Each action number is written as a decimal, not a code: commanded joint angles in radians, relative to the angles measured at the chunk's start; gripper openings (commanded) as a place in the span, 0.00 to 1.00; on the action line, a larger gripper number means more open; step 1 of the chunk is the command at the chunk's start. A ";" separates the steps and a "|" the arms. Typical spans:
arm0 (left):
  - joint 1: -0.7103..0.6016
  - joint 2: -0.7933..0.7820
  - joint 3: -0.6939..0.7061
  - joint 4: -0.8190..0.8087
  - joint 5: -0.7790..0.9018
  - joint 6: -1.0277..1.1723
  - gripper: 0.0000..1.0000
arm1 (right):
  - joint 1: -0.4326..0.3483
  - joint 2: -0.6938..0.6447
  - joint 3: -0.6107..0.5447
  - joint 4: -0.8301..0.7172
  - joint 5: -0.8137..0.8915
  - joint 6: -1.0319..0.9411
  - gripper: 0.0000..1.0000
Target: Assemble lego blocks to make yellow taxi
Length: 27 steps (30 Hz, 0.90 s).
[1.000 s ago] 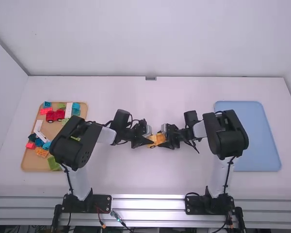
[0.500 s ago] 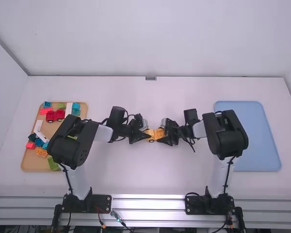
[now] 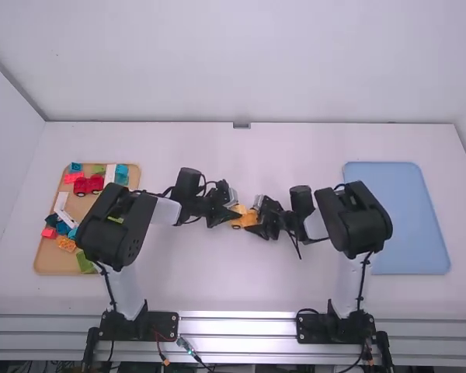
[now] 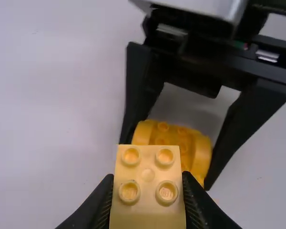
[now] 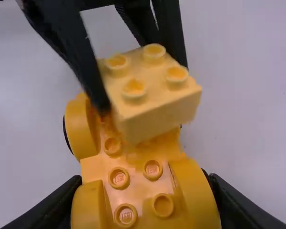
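Your left gripper (image 3: pixel 237 216) is closed on the small yellow block (image 4: pixel 148 183), a pale one with four studs, fingers either side of it, studs facing the wrist camera. Your right gripper (image 3: pixel 254 220) has the yellow car base (image 5: pixel 133 179), the one with rounded fenders, pinched between its two fingers; studs show along its top, and a dark wheel peeks out at the side.

Both pieces are mid-table, between your two arms. In the right wrist view the small block sits over the far part of the base, tilted against it, hiding some studs. You can't tell from here whether the two touch.

On your left, the wooden tray (image 3: pixel 54 263) holds loose parts: red vehicle (image 3: pixel 88 185) toward the far side, teal block (image 3: pixel 122 172) in the far right corner, orange block (image 3: pixel 67 244) and green block (image 3: pixel 85 262) nearer you, plus white pieces and others, partly behind your left arm. Blue tray (image 3: pixel 408 225) lies on the right side of the white table (image 3: pixel 241 287), partly behind your right arm.
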 commanded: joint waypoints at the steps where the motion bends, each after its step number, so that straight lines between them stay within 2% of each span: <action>1: 0.002 0.007 0.020 -0.007 0.001 0.019 0.02 | -0.014 -0.027 -0.043 0.000 0.036 0.047 0.68; 6: 0.001 0.007 0.021 -0.011 0.001 0.019 0.02 | -0.032 -0.100 -0.081 0.008 0.032 0.043 0.97; 7: 0.004 0.007 0.021 -0.015 0.006 0.020 0.02 | -0.031 -0.109 -0.081 0.007 0.032 0.043 0.99; 15: 0.008 0.007 0.020 -0.030 0.127 0.072 0.02 | -0.027 -0.129 -0.065 -0.021 0.015 -0.064 0.99; 17: 0.002 0.007 0.020 -0.027 0.125 0.072 0.02 | -0.042 -0.129 -0.033 -0.121 -0.023 -0.130 0.99; 20: 0.003 0.007 0.020 -0.035 0.128 0.090 0.02 | -0.069 -0.129 0.041 -0.353 -0.120 -0.335 0.99; 24: 0.003 0.007 0.019 -0.063 0.124 0.135 0.02 | -0.097 -0.127 0.105 -0.514 -0.178 -0.465 1.00; 27: 0.001 0.007 0.019 -0.070 0.127 0.137 0.02 | -0.103 -0.115 0.123 -0.532 -0.188 -0.500 0.98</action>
